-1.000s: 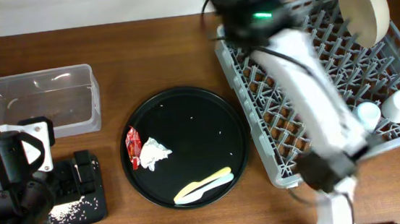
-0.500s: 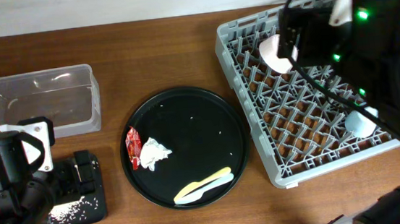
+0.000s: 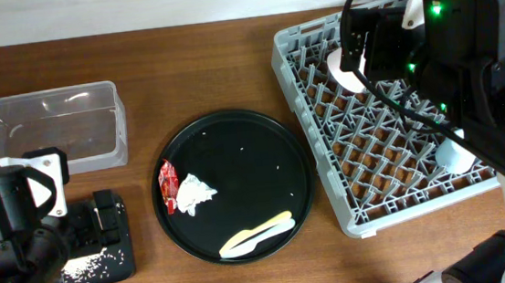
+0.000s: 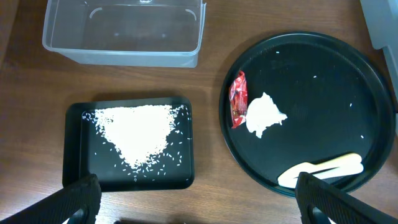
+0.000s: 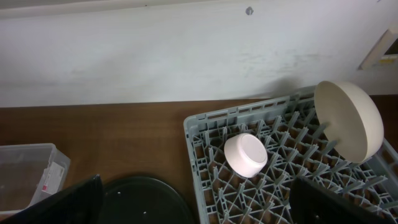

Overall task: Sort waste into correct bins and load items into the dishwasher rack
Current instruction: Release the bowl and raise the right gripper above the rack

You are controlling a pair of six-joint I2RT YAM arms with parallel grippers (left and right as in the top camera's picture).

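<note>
Beneath the left gripper (image 4: 198,199), whose fingers are spread wide with nothing between them, the rice heap (image 4: 134,140) is seen lying in the flat black tray (image 4: 73,155). The clear tub (image 4: 124,53) is set beyond it. To the right, the red wrapper (image 4: 238,99) and napkin (image 4: 264,115) are found touching on the round black tray (image 4: 323,81). Ahead of the right gripper (image 5: 196,196), likewise spread and empty, a small bowl (image 5: 245,154) and the cream dish (image 5: 347,121) are held in the rack (image 5: 205,134).
</note>
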